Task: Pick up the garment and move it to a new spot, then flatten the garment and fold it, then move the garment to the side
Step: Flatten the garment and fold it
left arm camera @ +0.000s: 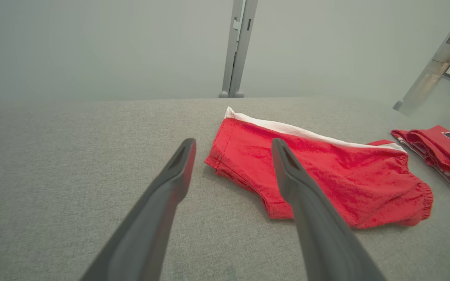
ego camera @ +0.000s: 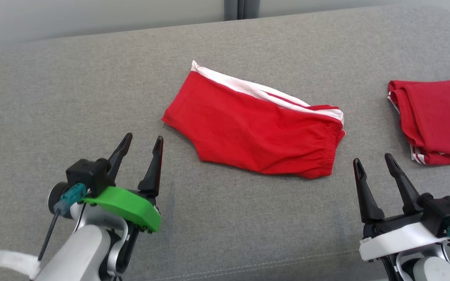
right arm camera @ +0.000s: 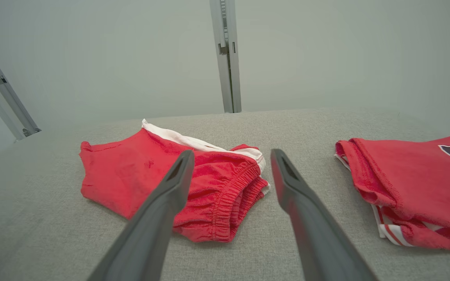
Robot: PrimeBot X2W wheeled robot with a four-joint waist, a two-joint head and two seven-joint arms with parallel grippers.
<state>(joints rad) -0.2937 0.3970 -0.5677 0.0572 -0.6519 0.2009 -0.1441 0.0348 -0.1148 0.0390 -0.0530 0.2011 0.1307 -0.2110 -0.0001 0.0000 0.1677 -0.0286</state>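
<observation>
The left gripper (ego camera: 144,136) hangs open and empty, the red shorts (ego camera: 256,128) lie mid-way across the grey upholstered surface (ego camera: 72,89), seemingly already folded in half, and the right gripper (ego camera: 372,157) is equally open, so probably only moving them aside, perhaps beside the folded red jersey (ego camera: 440,117), remains.

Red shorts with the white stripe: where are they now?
In the head view the red shorts lie in the middle of the grey cushion, with a folded red garment to their right.

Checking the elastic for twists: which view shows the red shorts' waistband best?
Right wrist view: the red shorts' waistband faces that camera, close, gathers plain. The head view shows it from above, at the shorts' right end; the left wrist view, far off and edge-on.
</observation>
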